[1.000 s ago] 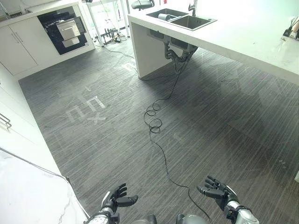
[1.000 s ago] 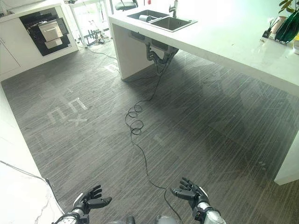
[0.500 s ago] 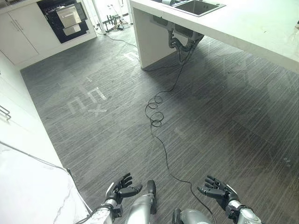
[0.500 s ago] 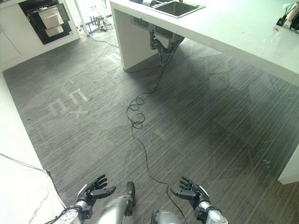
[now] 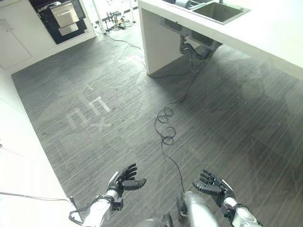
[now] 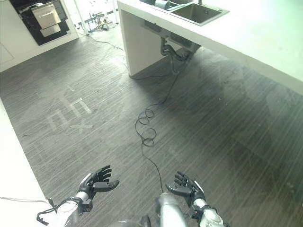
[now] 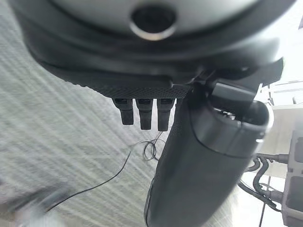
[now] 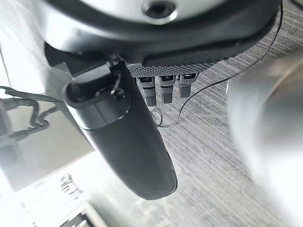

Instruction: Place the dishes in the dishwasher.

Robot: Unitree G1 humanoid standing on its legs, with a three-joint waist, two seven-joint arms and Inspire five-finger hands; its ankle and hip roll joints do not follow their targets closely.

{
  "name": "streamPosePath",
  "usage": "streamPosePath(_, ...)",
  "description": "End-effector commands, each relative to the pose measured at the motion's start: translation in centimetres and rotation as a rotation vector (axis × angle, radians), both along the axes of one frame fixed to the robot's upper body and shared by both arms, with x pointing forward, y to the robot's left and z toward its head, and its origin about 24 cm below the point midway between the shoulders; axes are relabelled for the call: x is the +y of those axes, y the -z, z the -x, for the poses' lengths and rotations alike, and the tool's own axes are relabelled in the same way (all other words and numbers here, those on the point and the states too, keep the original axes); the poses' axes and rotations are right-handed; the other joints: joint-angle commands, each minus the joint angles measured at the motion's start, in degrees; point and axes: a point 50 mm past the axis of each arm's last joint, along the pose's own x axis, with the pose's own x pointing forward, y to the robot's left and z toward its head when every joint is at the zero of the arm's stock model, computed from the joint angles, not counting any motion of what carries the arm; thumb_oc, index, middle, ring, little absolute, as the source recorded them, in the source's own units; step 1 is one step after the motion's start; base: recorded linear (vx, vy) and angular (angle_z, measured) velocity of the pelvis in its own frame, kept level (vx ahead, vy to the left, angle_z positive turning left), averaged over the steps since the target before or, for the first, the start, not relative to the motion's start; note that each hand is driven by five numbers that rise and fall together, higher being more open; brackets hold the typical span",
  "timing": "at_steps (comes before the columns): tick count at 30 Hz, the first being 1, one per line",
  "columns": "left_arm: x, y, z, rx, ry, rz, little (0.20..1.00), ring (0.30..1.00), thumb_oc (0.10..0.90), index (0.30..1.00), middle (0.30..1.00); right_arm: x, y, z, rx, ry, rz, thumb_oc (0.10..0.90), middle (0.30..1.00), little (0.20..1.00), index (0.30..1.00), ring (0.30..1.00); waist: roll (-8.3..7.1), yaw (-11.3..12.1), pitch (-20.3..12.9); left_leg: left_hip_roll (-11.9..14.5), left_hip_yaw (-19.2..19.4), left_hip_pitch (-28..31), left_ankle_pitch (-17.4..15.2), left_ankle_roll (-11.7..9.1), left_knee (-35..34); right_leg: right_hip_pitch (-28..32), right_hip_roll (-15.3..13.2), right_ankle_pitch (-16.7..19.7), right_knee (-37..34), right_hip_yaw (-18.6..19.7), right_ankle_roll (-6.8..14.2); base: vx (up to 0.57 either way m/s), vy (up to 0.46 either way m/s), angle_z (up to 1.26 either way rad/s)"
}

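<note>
The dishwasher [image 5: 64,18] stands open in the far cabinet run at the upper left, its pale drawer front pulled out. A sink [image 5: 218,10] is set in the white counter [image 5: 274,33] at the top right, with a grey cup [image 6: 162,4] in its far basin. My left hand [image 5: 124,179] hangs low at the bottom left, open and holding nothing. My right hand [image 5: 213,184] hangs low at the bottom right, open and holding nothing too. Both hands are over bare grey floor, far from sink and dishwasher.
A white counter edge [image 5: 14,142] runs along the left side. Drain pipes [image 5: 191,47] hang under the sink. Grey plank floor [image 5: 118,118] with white tape marks [image 5: 87,111] lies between me and the dishwasher.
The camera has moved forward and turned, so the sink counter sits closer and the dishwasher has shifted up and left. Both hands stay open at my sides.
</note>
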Motion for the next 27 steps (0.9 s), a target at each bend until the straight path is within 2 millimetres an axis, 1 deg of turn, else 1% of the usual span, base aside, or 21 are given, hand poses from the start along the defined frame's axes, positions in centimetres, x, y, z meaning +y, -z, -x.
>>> streamPosePath(1,-0.3,-1.3,-1.2,-0.106,0.074,-0.023,0.9,0.9,0.8,0.9,0.9,-3.0,-1.9,-1.5,-0.14,0.056,0.027,0.8,0.9,0.9,0.9,0.9,-1.46,-1.55,-2.09,1.15,-3.08,-1.26,-6.59,-3.86,6.2,-0.67,-7.59,4.89,4.29,2.52,7.72,0.71,-0.276,0.82)
streamPosePath(2,-0.5,-1.2,-1.2,-0.101,0.094,-0.025,0.9,0.9,0.8,0.9,0.9,-3.2,-1.8,-1.2,-0.137,0.069,0.024,0.8,0.9,0.9,0.9,0.9,-0.88,-1.74,-2.12,1.53,-3.74,0.54,-7.66,-4.15,6.2,0.26,-6.29,5.29,4.29,2.98,7.44,0.69,-0.299,0.74)
streamPosePath(4,-0.8,-1.0,-1.2,-0.087,0.11,-0.03,0.9,0.9,0.8,0.9,0.9,-3.5,-1.8,-1.1,-0.13,0.085,0.027,0.8,0.9,0.9,0.9,0.9,-1.3,-2.45,-3.48,1.14,-5.16,3.07,-7.8,-5.07,6.2,2.13,-4.9,6.96,4.29,5.14,6.38,0.61,-0.3,0.1)
streamPosePath(5,-1.0,-0.8,-1.0,-0.072,0.11,-0.027,0.9,0.9,0.8,0.9,0.9,-3.6,-1.8,-1.1,-0.121,0.091,0.032,0.8,0.9,0.9,0.9,0.9,-0.97,-2.56,-4.03,1.8,-5.48,4.93,-5.62,-5.98,6.2,3.58,-3.88,7.1,4.29,5.83,5.54,0.54,-0.282,-0.35)
streamPosePath(6,-1.2,-0.6,-0.9,-0.063,0.116,-0.022,0.9,0.9,0.8,0.9,0.9,-3.6,-1.9,-1.3,-0.121,0.093,0.037,0.8,0.9,0.9,0.9,0.9,-0.6,-2.48,-4.38,2.76,-5.49,6.94,-1.51,-7.31,6.2,5.21,-3.08,6.47,4.29,6.01,4.6,0.51,-0.27,-0.09)
streamPosePath(7,-1.5,-0.5,-0.8,-0.06,0.122,-0.014,0.9,0.9,0.8,0.9,0.9,-3.7,-2.1,-1.7,-0.127,0.082,0.046,0.8,0.9,0.9,0.9,0.9,-0.59,-2.02,-4.75,3.74,-4.79,8.93,5.82,-9.47,6.2,7.44,-2.68,5.0,4.29,5.84,3.49,0.48,-0.254,0.11)
streamPosePath(8,-1.7,-0.5,-0.7,-0.062,0.128,-0.007,0.9,0.9,0.8,0.9,0.9,-3.7,-2.4,-2.0,-0.134,0.058,0.06,0.8,0.9,0.9,0.9,0.9,-0.87,-1.48,-4.94,4.47,-3.62,8.56,11.22,-11.39,9.74,9.43,-2.82,3.55,4.29,5.49,2.63,0.47,-0.235,0.02)
streamPosePath(9,-1.8,-0.6,-0.5,-0.064,0.128,-0.002,0.9,0.9,0.8,0.9,0.9,-3.7,-2.6,-2.2,-0.142,0.035,0.077,0.8,0.9,0.9,0.9,0.9,-1.08,-1.08,-5.03,4.64,-3.16,6.83,13.77,-12.4,14.27,10.57,-2.9,2.67,4.29,5.36,1.99,0.51,-0.258,-0.07)
streamPosePath(10,-1.8,-0.6,-0.3,-0.065,0.115,0.011,0.9,0.9,0.8,0.9,0.9,-4.1,-3.0,-2.3,-0.145,0.017,0.104,0.8,0.9,0.9,0.9,0.9,-1.96,-0.12,-4.79,4.33,-2.3,-0.17,17.85,-13.49,27.78,13.29,-3.48,0.93,4.29,5.26,0.61,0.46,-0.266,-0.16)
streamPosePath(11,-1.7,-0.6,-0.3,-0.06,0.114,0.016,0.9,0.9,0.8,0.9,0.9,-4.4,-3.1,-2.2,-0.141,0.017,0.109,0.8,0.9,0.9,0.9,0.9,-2.79,0.39,-4.53,5.42,-1.0,-5.46,18.45,-13.43,36.12,15.02,-4.0,-0.26,4.29,5.03,-0.38,0.44,-0.302,0.0)
streamPosePath(12,-1.4,-0.6,-0.2,-0.053,0.13,0.016,0.9,0.9,0.8,0.9,0.9,-4.9,-3.3,-2.1,-0.15,0.021,0.111,0.8,0.9,0.9,0.9,0.9,-3.09,1.28,-3.75,7.4,0.74,-14.29,17.63,-12.57,43.6,18.28,-3.66,-2.06,4.29,4.6,-1.41,0.29,-0.211,-0.05)
streamPosePath(13,-1.3,-0.7,-0.2,-0.053,0.136,0.017,0.9,0.9,0.8,0.9,0.9,-5.0,-3.4,-2.1,-0.157,0.019,0.11,0.8,0.9,0.9,0.9,0.9,-2.79,1.73,-3.22,7.69,0.9,-16.18,16.96,-12.18,43.43,19.44,-3.12,-2.69,4.29,4.7,-1.63,0.22,-0.138,-0.2)
streamPosePath(14,-1.3,-0.7,-0.2,-0.052,0.139,0.017,0.9,0.9,0.8,0.9,0.9,-5.0,-3.4,-2.1,-0.161,0.018,0.109,0.8,0.9,0.9,0.9,0.9,-2.96,1.89,-3.28,7.39,1.05,-17.14,16.94,-11.94,42.54,19.61,-3.19,-2.94,4.29,4.88,-1.67,0.32,-0.049,-0.58)
streamPosePath(15,-1.1,-0.7,-0.2,-0.052,0.134,0.017,0.9,0.9,0.8,0.9,0.9,-4.9,-3.5,-2.4,-0.172,0.007,0.106,0.8,0.9,0.9,0.9,0.9,-2.84,3.0,-2.98,6.42,2.27,-18.34,14.64,-10.51,34.12,20.81,-2.76,-4.2,4.29,5.7,-1.41,0.43,0.001,-0.68)
streamPosePath(16,-0.8,-0.7,-0.1,-0.051,0.119,0.011,0.9,0.9,0.8,0.9,0.9,-4.5,-3.4,-2.7,-0.173,-0.001,0.102,0.8,0.9,0.9,0.9,0.9,-2.56,3.78,-2.62,6.32,3.67,-16.8,13.49,-9.8,23.68,21.95,-2.27,-5.18,4.29,5.99,-0.97,0.58,0.042,-0.78)
streamPosePath(17,-0.6,-0.7,0.0,-0.049,0.107,0.011,0.9,0.9,0.8,0.9,0.9,-4.0,-3.3,-2.9,-0.168,-0.003,0.096,0.8,0.9,0.9,0.9,0.9,-2.42,4.29,-2.91,6.38,4.92,-16.44,13.85,-9.7,14.38,22.22,-1.85,-5.87,4.29,6.36,-0.63,0.79,0.171,-1.44)
streamPosePath(18,-0.4,-0.3,0.8,-0.037,0.109,0.007,0.9,0.9,0.8,0.9,0.9,-3.2,-2.7,-2.8,-0.149,-0.002,0.091,0.8,0.9,0.9,0.9,0.9,-0.1,6.29,-2.94,7.28,0.87,-23.19,11.21,-10.16,6.2,24.64,1.26,-7.84,4.29,8.07,0.39,0.77,0.171,-1.69)
streamPosePath(20,-0.2,-0.1,1.6,-0.031,0.118,0.005,0.9,0.9,0.8,0.9,0.9,-2.9,-2.5,-2.6,-0.14,0.001,0.088,0.8,0.9,0.9,0.9,0.9,0.73,7.86,-3.08,8.56,-1.92,-29.02,12.24,-11.1,6.2,27.0,2.3,-9.6,4.29,9.33,0.71,0.68,0.179,-1.1)
streamPosePath(22,-0.1,-0.1,1.9,-0.03,0.119,0.007,0.9,0.9,0.8,0.9,0.9,-3.0,-2.5,-2.5,-0.135,-0.004,0.09,0.8,0.9,0.9,0.9,0.9,0.8,8.38,-2.94,9.24,-1.52,-30.75,12.45,-10.86,6.2,28.67,1.94,-10.75,4.29,9.67,1.13,0.48,0.189,-0.42)
streamPosePath(25,0.5,-0.4,1.9,-0.038,0.131,0.002,0.9,0.9,0.8,0.9,0.9,-3.2,-2.6,-2.6,-0.13,-0.007,0.096,0.8,0.9,0.9,0.9,0.9,0.79,8.31,-3.32,9.57,-0.43,-28.3,12.97,-9.8,6.2,31.09,0.85,-12.39,4.29,9.85,1.91,0.46,0.254,-0.78)
streamPosePath(27,0.8,-0.7,1.6,-0.032,0.15,-0.022,0.9,0.9,0.8,0.9,0.9,-3.8,-2.4,-2.4,-0.114,0.032,0.085,0.8,0.9,0.9,0.9,0.9,0.37,7.96,-3.85,8.6,0.82,-25.61,11.7,-8.61,6.2,33.84,-0.24,-12.75,4.29,9.4,2.47,0.47,0.255,-0.37)
